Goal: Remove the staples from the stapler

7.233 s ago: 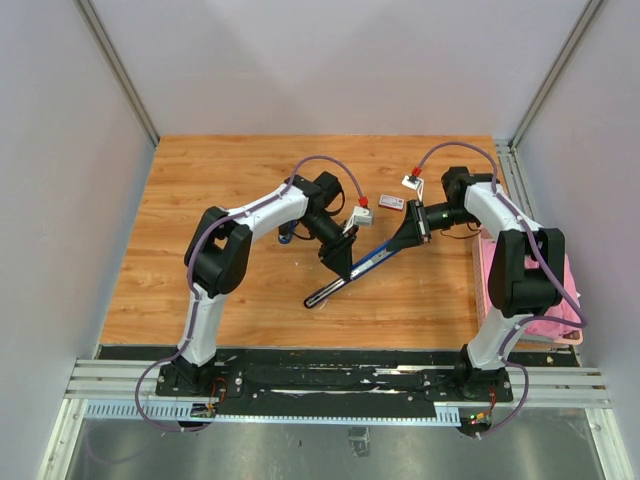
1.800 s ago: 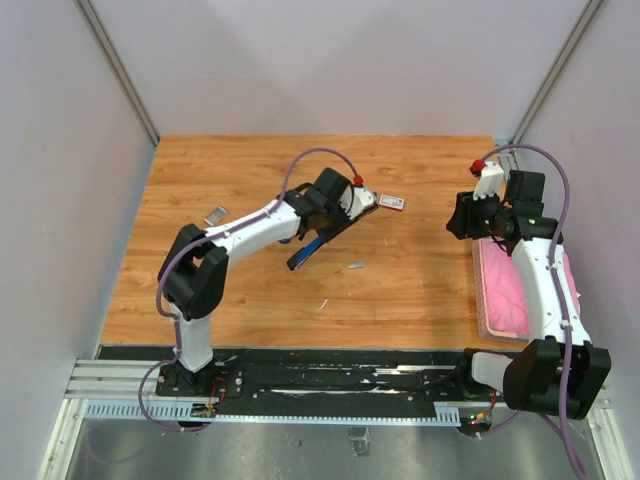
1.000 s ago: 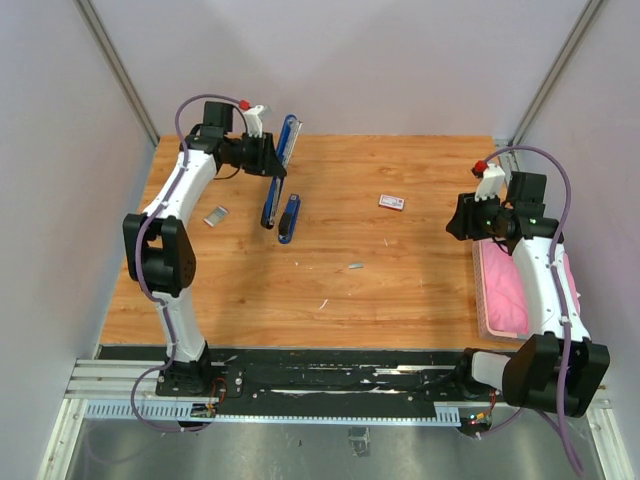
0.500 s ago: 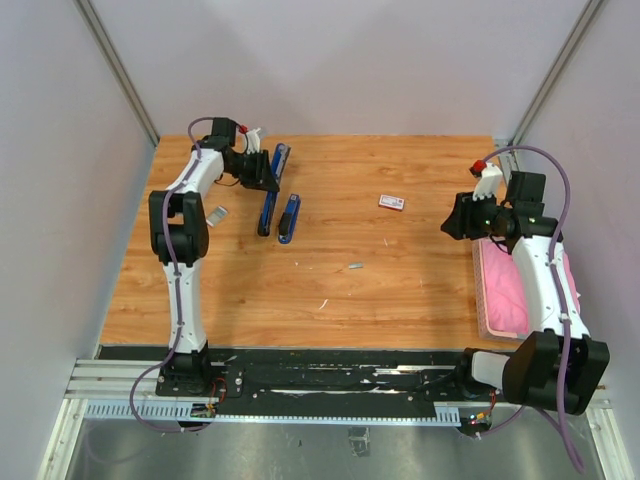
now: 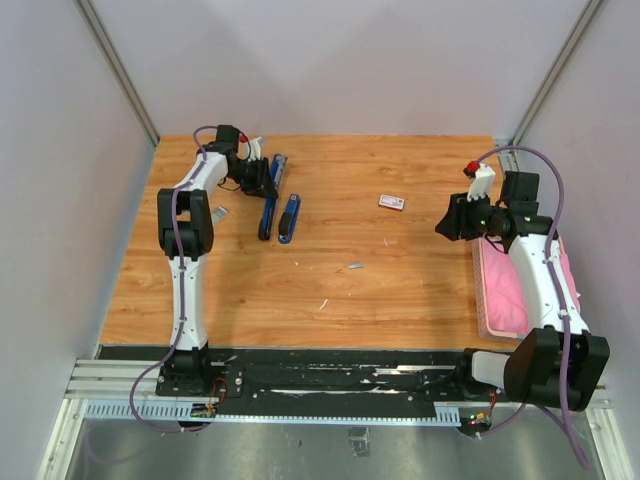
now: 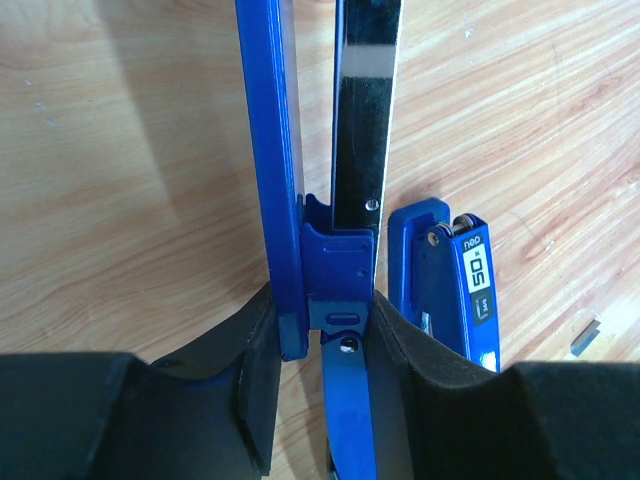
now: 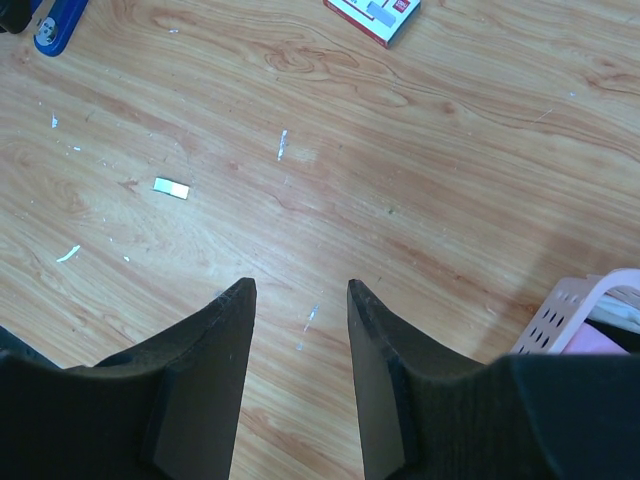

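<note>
My left gripper (image 5: 257, 181) is at the far left of the table, shut on the hinge end of the opened blue stapler (image 5: 270, 195). In the left wrist view my gripper (image 6: 322, 318) clamps that hinge, and the stapler's blue arm (image 6: 268, 130) and black magazine (image 6: 364, 110) point away from it. A shorter blue piece marked 50 (image 6: 455, 290) lies just beside it. A silvery staple strip (image 5: 354, 266) lies mid-table and shows in the right wrist view (image 7: 171, 187). A tiny strip (image 7: 282, 145) lies near it. My right gripper (image 7: 300, 290) is open and empty above bare wood.
A small white box with red print (image 5: 392, 202) lies at the back centre and shows in the right wrist view (image 7: 372, 14). A pink basket (image 5: 520, 290) stands at the right edge. Another grey strip (image 5: 221, 212) lies beside my left arm. Small white specks dot the wood.
My left gripper has brought the open stapler from mid-table to the far left and down beside the shorter blue piece. My right gripper has moved to the right.
</note>
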`<state>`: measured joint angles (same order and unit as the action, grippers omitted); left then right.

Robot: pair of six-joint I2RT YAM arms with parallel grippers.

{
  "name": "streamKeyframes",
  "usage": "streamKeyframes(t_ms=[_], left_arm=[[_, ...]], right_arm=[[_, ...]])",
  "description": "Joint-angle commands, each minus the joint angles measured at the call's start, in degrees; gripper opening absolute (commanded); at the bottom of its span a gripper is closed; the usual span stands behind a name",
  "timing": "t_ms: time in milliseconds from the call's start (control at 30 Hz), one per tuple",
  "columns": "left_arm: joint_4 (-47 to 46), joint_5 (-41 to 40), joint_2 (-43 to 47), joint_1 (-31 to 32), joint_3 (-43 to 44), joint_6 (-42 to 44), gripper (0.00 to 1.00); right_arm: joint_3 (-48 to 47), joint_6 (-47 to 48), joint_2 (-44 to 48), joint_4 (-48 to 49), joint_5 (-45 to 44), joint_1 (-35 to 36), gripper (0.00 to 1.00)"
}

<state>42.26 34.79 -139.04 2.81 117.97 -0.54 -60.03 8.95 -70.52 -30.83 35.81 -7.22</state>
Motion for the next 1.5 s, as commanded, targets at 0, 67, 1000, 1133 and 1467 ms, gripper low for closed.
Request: streamKeyframes(t_ms=[0,67,1000,1133,1467], left_arm=[[-0.9,-0.4,0.6,-0.3,1.8,-1.5,0.09],[-0.7,-1.6,0.4,-0.3,1.5,-1.7,0.13],[-3.1,-12.1,2.5,0.3,-3.7,-2.7,0.59],[-3.7,-14.8,3.4,0.7,-4.2,-2.1,0.57],[-5.0,-17.9,5.6,2.3,-6.2,-0.7,0.24]], right_arm=[[0.7,0.2,1.0,0.9,1.0,0.8,0.43],[0.8,0.3,1.4,0.9,0.9,0.8,0.43],[1.0,0.5,2.4,0.9,1.0,0.8,0.43],[1.1,0.5,2.4,0.8,1.0,0.8,0.43],[1.1,0.5,2.5,0.9,0.9,0.8,0.43]])
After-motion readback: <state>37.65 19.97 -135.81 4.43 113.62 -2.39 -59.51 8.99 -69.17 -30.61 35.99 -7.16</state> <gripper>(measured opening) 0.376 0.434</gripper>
